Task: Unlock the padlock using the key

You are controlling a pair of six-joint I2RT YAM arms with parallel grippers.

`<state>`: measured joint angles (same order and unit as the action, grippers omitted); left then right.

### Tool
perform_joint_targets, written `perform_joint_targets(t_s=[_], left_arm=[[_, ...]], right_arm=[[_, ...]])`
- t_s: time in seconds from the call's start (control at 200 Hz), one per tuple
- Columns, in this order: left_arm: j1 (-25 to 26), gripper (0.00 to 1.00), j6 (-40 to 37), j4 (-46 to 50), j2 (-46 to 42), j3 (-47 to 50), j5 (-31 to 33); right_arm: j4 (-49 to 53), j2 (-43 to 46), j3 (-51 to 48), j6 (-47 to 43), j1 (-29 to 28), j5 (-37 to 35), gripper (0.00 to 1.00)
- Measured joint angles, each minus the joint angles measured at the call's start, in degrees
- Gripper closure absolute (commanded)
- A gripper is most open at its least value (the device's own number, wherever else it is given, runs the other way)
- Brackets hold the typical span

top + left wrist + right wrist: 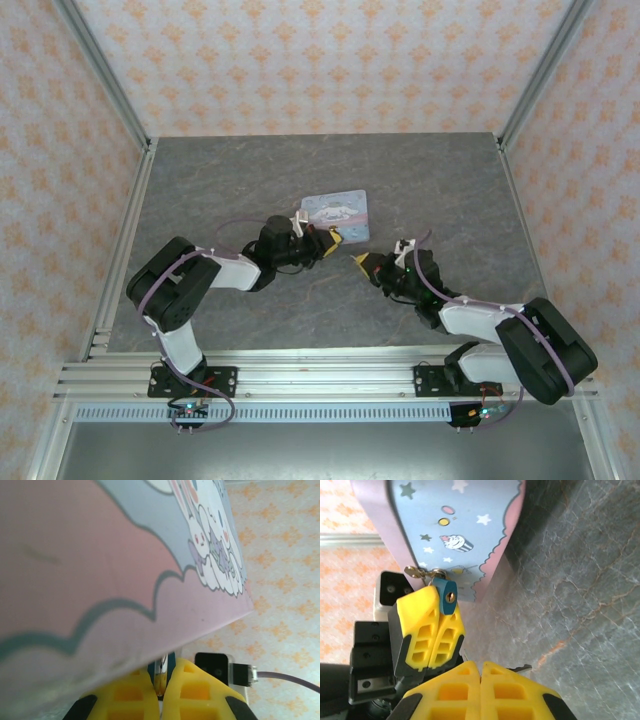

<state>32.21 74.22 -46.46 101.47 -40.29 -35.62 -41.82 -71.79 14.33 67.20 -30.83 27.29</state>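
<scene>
Facing your shut right pincer (480, 666), the padlock (446, 594) sits just ahead-left, keyhole toward it, clamped in your closed left pincer (439, 604); right holds the key.

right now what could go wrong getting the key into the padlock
The key juts sideways from the shut right gripper, not lined up with the padlock keyhole, so it may miss. The left gripper pinches just part of the padlock hanging on the cartoon tin; a push could twist it free.
</scene>
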Motion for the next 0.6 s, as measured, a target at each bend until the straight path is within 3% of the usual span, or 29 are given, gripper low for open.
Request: perform_joint_targets(t_s=[0.601], left_arm=[[0.0,1.0,3.0,-1.8,0.0,0.0,0.3]], right_arm=[[-4.1,-4.8,2.3,5.4,0.0,-4.0,1.0]])
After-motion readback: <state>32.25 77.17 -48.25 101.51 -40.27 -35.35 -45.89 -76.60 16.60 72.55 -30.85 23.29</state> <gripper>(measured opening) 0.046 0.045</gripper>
